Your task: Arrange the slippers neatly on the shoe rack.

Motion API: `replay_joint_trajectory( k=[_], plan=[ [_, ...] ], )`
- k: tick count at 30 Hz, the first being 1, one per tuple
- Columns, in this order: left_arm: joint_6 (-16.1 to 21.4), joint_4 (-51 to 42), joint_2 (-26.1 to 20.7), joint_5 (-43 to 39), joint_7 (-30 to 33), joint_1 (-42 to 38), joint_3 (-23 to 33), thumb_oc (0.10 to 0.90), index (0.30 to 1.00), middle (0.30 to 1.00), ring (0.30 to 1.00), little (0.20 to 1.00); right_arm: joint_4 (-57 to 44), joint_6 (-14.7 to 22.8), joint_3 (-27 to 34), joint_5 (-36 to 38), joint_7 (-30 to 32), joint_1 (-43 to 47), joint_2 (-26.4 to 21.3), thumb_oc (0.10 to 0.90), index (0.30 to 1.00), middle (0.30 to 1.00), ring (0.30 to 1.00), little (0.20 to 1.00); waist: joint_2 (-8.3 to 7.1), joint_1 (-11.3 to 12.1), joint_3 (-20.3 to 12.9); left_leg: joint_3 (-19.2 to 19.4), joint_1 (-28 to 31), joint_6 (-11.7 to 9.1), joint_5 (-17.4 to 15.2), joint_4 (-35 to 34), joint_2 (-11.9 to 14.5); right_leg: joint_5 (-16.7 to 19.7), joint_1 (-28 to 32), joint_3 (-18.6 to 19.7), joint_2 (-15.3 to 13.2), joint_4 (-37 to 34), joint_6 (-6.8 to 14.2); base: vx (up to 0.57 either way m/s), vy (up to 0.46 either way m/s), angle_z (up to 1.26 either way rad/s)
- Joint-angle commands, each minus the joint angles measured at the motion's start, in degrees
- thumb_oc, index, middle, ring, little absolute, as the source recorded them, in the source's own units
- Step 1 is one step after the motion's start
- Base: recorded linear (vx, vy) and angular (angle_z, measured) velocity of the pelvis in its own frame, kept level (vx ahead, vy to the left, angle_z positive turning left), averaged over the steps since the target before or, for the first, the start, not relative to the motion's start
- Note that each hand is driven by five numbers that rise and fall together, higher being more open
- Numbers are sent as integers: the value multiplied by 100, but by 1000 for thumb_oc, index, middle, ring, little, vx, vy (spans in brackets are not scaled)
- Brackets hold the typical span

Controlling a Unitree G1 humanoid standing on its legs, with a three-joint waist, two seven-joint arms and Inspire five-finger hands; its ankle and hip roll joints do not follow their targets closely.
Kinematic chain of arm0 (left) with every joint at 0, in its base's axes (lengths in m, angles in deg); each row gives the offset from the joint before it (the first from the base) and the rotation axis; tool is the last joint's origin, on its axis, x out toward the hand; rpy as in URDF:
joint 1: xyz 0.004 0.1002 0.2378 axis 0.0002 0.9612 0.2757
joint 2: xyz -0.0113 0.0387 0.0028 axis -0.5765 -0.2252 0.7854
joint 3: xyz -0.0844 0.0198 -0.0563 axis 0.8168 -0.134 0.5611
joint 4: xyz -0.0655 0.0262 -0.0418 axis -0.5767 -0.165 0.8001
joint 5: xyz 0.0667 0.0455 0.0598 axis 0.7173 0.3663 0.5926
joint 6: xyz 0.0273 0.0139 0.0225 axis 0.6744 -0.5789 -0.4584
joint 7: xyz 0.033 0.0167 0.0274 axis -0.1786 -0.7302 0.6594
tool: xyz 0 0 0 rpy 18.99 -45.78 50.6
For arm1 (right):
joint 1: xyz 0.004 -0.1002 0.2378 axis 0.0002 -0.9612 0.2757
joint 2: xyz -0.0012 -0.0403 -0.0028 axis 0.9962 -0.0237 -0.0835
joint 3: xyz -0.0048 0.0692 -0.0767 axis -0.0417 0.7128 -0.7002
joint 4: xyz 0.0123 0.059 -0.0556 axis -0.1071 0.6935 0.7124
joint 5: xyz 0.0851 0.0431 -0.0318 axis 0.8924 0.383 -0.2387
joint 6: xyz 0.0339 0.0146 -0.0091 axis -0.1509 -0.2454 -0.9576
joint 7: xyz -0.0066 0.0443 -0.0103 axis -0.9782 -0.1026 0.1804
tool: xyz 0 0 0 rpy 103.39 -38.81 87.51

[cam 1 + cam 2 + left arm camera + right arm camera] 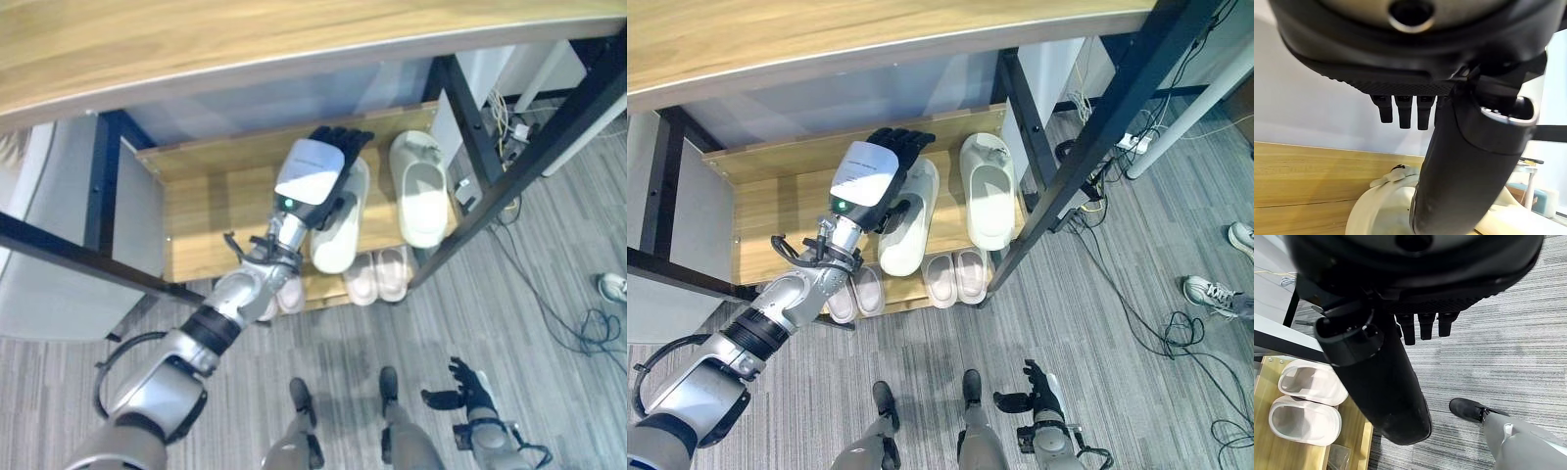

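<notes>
left hand over a slipper on the rack shelf

the left hand (884, 168) reaches into the wooden shoe rack with black metal posts (774, 211), lying over the left of two pale cream foam slippers (910, 230) on its middle shelf. its fingers are held out open near the slipper's toe end and the thumb runs along its side, but the hand is not gripping it. the second cream slipper (986, 191) lies just beside it to the right, toe toward the back wall. on the lower shelf, two pairs of small pale pink slippers (955, 276) sit at the front edge. the right hand (1038, 387) hangs low over the grey striped carpet floor (1136, 323), well apart from the rack, fingers relaxed and apart, holding nothing.
</notes>
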Motion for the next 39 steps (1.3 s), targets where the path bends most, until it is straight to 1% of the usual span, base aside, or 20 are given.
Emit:
replay_joint_trajectory(
  k=[1,4,10,12,13,15,17,19,22,23,24,25,26,27,32,38,39],
  plan=[
    [156,129,176,6,230,-511,182,800,900,900,900,900,110,113,140,209,55,-322,-147,800,900,900,900,900,18,280,-755,-239,204,-580,-365,-34,496,-653,-38,-263,-376,263,524,0,0,0],
    [195,133,248,-70,208,-538,162,800,900,900,900,900,168,97,130,208,33,-342,-126,800,900,900,900,900,18,281,-775,-253,241,-572,-375,-34,480,-655,9,-271,-385,270,524,0,0,0],
    [280,29,174,-152,139,-424,146,800,900,900,900,900,417,19,117,206,-31,-347,-25,800,900,900,900,900,21,311,-835,-239,421,-565,-426,-34,461,-667,205,-313,-392,254,549,0,0,0],
    [403,-24,209,-440,22,-285,164,800,900,900,900,900,538,-18,144,243,-52,-357,22,800,900,900,900,900,1,343,-885,-252,529,-555,-444,-34,437,-677,337,-350,-402,250,558,0,0,0],
    [404,-33,205,-448,14,-279,166,800,900,900,900,900,540,-16,143,242,-52,-360,22,800,900,900,900,900,1,341,-881,-253,537,-555,-446,-34,436,-678,348,-353,-402,246,559,0,0,0],
    [574,-288,171,-824,-150,44,300,800,900,900,900,900,628,-76,189,250,-62,-342,107,800,900,900,900,900,-6,387,-923,-272,643,-538,-481,-34,402,-686,486,-380,-414,227,565,12,10,2],
    [601,-365,141,-832,-177,139,314,800,900,900,900,900,677,-86,207,266,-77,-327,141,800,900,900,900,900,-16,400,-941,-279,682,-534,-492,-34,384,-678,543,-398,-420,201,569,22,14,6],
    [711,-571,100,-1056,-270,454,451,800,900,900,900,900,735,-111,227,278,-92,-336,220,800,900,900,900,900,-38,450,-981,-276,753,-520,-518,-34,351,-644,623,-426,-439,158,580,30,20,14],
    [657,-576,67,-1083,-244,652,567,800,900,900,900,900,745,-116,223,282,-98,-342,270,800,900,900,900,900,-55,484,-1000,-280,788,-507,-525,-34,327,-620,667,-439,-453,137,585,14,11,5],
    [590,-544,44,-1005,-208,716,619,800,900,900,900,900,744,-122,221,283,-94,-334,287,800,900,900,900,900,-67,499,-1002,-280,797,-503,-528,-34,317,-613,680,-450,-459,130,588,20,10,5],
    [406,-451,-25,-649,-148,760,624,800,900,900,900,900,753,-132,224,297,-102,-357,288,800,900,900,900,900,-88,509,-1018,-295,804,-493,-535,-34,302,-600,708,-453,-469,114,586,22,7,5],
    [381,-424,-22,-592,-190,820,622,800,900,900,900,900,756,-133,216,304,-101,-373,294,800,900,900,900,900,-91,513,-1027,-300,807,-489,-536,-34,297,-600,720,-457,-469,110,582,0,0,0],
    [377,-418,-32,-567,-236,896,642,800,900,900,900,900,750,-146,210,310,-107,-384,296,800,900,900,900,900,-100,513,-1032,-297,811,-488,-539,-34,293,-600,727,-460,-467,109,582,44,7,3],
    [373,-441,-68,-559,-389,1177,743,800,900,900,900,900,771,-186,215,322,-132,-402,326,800,900,900,900,900,-126,549,-1059,-298,835,-479,-542,-34,293,-608,754,-475,-462,106,573,38,4,3],
    [410,-402,7,-742,-503,1447,830,800,900,900,900,900,750,-232,219,317,-158,-403,327,800,900,900,900,900,-133,559,-1084,-295,868,-471,-548,-34,294,-627,787,-472,-454,110,562,23,2,1],
    [507,-219,241,-1129,-676,1548,703,800,900,900,900,900,728,-256,187,301,-165,-393,325,800,900,900,900,900,-129,541,-1081,-289,864,-453,-547,-34,299,-623,749,-439,-438,113,550,0,0,0],
    [538,-197,339,-1287,-750,1562,650,800,900,900,900,900,715,-267,182,310,-174,-383,323,800,900,900,900,900,-125,533,-1079,-284,851,-450,-550,-34,301,-620,730,-430,-435,113,545,0,0,0]
  ],
)
